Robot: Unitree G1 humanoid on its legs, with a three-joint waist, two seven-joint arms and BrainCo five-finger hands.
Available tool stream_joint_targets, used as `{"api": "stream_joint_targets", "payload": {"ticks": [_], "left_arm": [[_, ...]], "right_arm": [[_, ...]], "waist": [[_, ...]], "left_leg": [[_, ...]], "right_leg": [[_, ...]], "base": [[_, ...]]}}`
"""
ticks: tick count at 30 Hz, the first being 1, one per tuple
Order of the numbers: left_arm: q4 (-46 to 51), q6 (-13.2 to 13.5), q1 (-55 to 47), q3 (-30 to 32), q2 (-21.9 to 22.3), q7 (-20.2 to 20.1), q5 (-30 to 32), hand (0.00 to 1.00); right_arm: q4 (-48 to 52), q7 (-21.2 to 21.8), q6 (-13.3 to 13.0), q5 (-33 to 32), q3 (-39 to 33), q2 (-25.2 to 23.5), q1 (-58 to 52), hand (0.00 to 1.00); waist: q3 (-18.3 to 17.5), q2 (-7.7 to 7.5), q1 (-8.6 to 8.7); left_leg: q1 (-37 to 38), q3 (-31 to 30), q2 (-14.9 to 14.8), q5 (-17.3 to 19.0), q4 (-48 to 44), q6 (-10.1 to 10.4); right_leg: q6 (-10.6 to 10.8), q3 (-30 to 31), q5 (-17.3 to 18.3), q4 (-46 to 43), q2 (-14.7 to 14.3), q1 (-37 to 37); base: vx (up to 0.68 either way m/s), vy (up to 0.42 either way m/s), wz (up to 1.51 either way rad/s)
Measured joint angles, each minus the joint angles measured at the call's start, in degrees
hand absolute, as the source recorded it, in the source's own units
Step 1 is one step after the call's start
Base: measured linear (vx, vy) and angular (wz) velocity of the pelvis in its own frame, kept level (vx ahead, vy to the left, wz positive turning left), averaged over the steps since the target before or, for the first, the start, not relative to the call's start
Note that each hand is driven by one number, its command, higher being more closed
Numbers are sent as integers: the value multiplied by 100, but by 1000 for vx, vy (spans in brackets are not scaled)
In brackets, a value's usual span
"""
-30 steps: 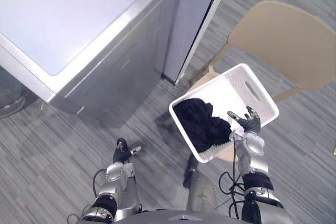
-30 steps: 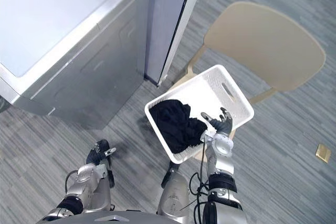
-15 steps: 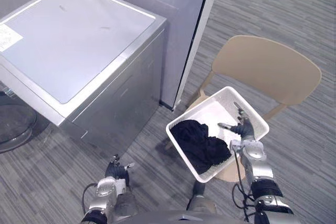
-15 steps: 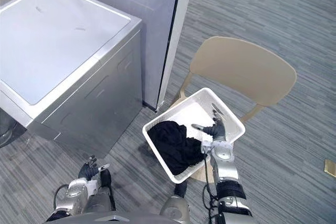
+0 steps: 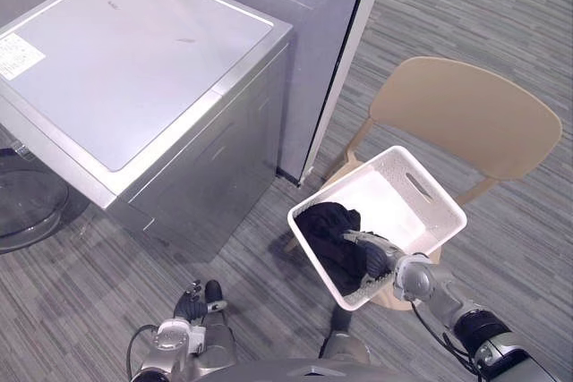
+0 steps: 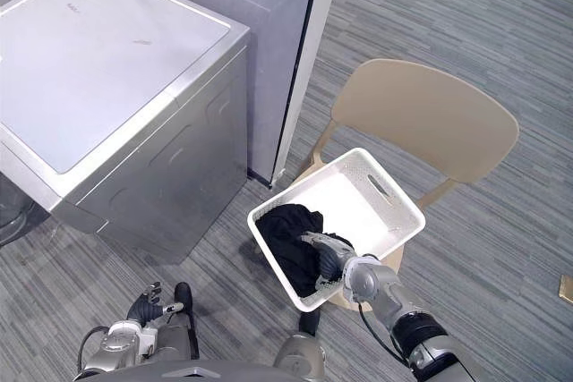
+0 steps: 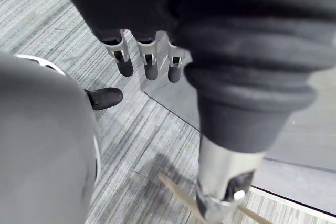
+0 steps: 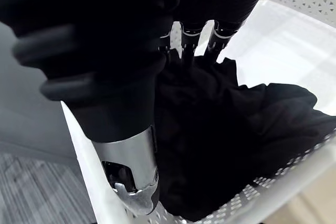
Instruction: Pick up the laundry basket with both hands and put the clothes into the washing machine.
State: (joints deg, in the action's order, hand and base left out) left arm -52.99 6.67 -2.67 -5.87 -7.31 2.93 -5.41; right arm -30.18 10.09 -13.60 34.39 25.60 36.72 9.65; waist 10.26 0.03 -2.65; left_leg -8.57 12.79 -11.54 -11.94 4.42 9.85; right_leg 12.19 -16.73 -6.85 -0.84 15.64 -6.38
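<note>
A white laundry basket (image 5: 398, 207) sits tilted on the seat of a tan chair (image 5: 466, 114). Black clothes (image 5: 324, 232) lie bunched at its near-left end. My right hand (image 5: 372, 255) reaches over the near rim into the basket, its fingers (image 8: 218, 38) straight and resting on the black clothes (image 8: 247, 124), with the thumb (image 8: 131, 182) apart from them. My left hand (image 5: 191, 309) hangs low over the floor, well left of the basket, fingers (image 7: 149, 61) relaxed and holding nothing. The silver washing machine (image 5: 134, 69) stands to the back left.
A round glassy door (image 5: 27, 207) shows at the machine's left side near the floor. A grey panel with a white edge (image 5: 345, 60) stands between machine and chair. Grey striped carpet (image 5: 107, 284) lies open in front of the machine.
My right hand has moved from the basket's right rim across and down onto the black clothes inside. The left hand stays low. The camera view has shifted slightly.
</note>
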Motion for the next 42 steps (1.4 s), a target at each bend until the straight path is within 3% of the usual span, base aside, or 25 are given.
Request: {"api": "stream_joint_targets", "payload": {"ticks": [4, 12, 21, 32, 42], "left_arm": [[77, 4, 100, 2, 0, 16, -8, 0], [704, 42, 479, 45, 34, 275, -633, 0], [941, 80, 665, 168, 153, 446, -914, 0], [964, 138, 914, 239, 336, 650, -1078, 0], [1141, 213, 1129, 194, 396, 726, -1253, 0]], "right_arm": [[-31, -23, 14, 203, 113, 53, 266, 0], [-253, -312, 346, 605, 123, 187, 1430, 0], [-238, -755, 646, 654, -23, 186, 1951, 0], [-735, -1063, 1017, 881, -364, -301, 2664, 0], [-1102, -1223, 1159, 874, -397, -435, 3215, 0]], "waist": [[112, 10, 18], [1001, 74, -20], [1381, 142, -48], [1572, 211, -75], [1731, 300, -206]], "left_leg": [[-125, -7, 0, -13, -4, -18], [-656, -33, -5, -16, -339, -62], [-963, -84, -7, -24, -433, -82], [-1609, -228, -18, 134, -980, -170], [-2286, -426, -31, 233, -1370, -214]], "right_leg": [[-11, 33, -6, -81, 1, -186], [-52, 180, 76, -667, 96, -884], [-60, 177, 122, -853, 128, -1202], [-73, 160, 135, -1057, 184, -1622], [-92, 23, 77, -1082, 195, -1993]], "base": [[-13, -7, -3], [-61, -13, -3], [-17, -30, 1], [-6, -43, 3], [-31, -40, 5]]}}
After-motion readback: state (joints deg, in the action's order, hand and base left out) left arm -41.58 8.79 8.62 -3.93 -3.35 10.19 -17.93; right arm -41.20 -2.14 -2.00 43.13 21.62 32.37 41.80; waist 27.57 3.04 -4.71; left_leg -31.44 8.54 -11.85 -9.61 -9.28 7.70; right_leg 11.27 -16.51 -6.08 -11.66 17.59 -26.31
